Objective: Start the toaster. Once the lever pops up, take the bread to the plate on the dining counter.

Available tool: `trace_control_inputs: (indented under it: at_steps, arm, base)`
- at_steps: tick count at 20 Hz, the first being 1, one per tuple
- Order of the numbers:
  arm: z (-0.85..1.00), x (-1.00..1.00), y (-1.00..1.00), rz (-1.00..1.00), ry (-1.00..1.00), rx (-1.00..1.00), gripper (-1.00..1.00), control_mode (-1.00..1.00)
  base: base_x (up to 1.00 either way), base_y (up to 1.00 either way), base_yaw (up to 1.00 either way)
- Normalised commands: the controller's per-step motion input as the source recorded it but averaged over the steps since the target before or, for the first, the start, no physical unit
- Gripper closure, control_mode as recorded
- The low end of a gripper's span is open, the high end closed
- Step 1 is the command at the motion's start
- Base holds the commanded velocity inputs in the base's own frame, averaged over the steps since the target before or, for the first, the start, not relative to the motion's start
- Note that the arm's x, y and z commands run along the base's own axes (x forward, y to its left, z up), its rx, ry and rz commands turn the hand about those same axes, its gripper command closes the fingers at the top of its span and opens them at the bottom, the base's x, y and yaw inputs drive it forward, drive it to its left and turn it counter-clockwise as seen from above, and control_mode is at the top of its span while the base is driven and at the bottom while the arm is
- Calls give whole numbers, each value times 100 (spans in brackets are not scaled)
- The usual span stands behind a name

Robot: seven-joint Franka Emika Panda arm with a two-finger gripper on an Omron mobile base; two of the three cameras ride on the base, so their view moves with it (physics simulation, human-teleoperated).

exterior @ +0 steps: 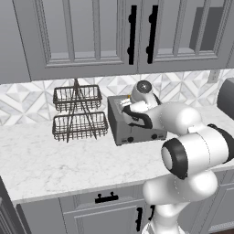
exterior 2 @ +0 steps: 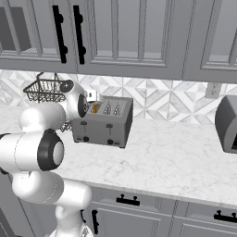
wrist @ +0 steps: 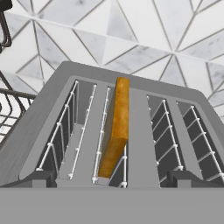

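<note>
The grey four-slot toaster (exterior: 119, 129) (exterior 2: 104, 128) stands on the counter against the tiled wall. In the hand view I look down at a slant on its top (wrist: 141, 131). The bread (wrist: 117, 127) stands on edge in the second slot from the left, its golden crust poking above the slot (exterior 2: 96, 108). My gripper (wrist: 113, 180) (exterior 2: 93, 100) hovers open just above the toaster, with one fingertip (wrist: 43, 178) on each side and nothing between them. The two dark levers (exterior 2: 84, 124) sit high on the front face. The plate and the dining counter are out of view.
A two-tier wire basket rack (exterior: 77, 114) (exterior 2: 45, 90) stands just left of the toaster. A dark rounded appliance (exterior 2: 227, 124) sits at the far right of the marble counter (exterior: 68, 160). Upper cabinets (exterior: 91, 36) hang low above the arm.
</note>
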Motion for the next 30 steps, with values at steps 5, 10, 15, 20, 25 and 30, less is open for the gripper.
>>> trace_control_inputs:
  at_steps: [5,10,15,20,25,30]
  arm:
    - [0,0,0,0,0,0,-100,-100]
    - [0,0,0,0,0,0,-100,-100]
    - [-6,0,0,0,0,0,-100,-100]
    - [-17,0,0,0,0,0,-100,-100]
    - [-17,0,0,0,0,0,-100,-100]
    - [-11,1,0,0,0,0,-100,-100]
  base:
    - [0,0,0]
    - [0,0,0]
    - [0,0,0]
    - [0,0,0]
    - [0,0,0]
    - [0,0,0]
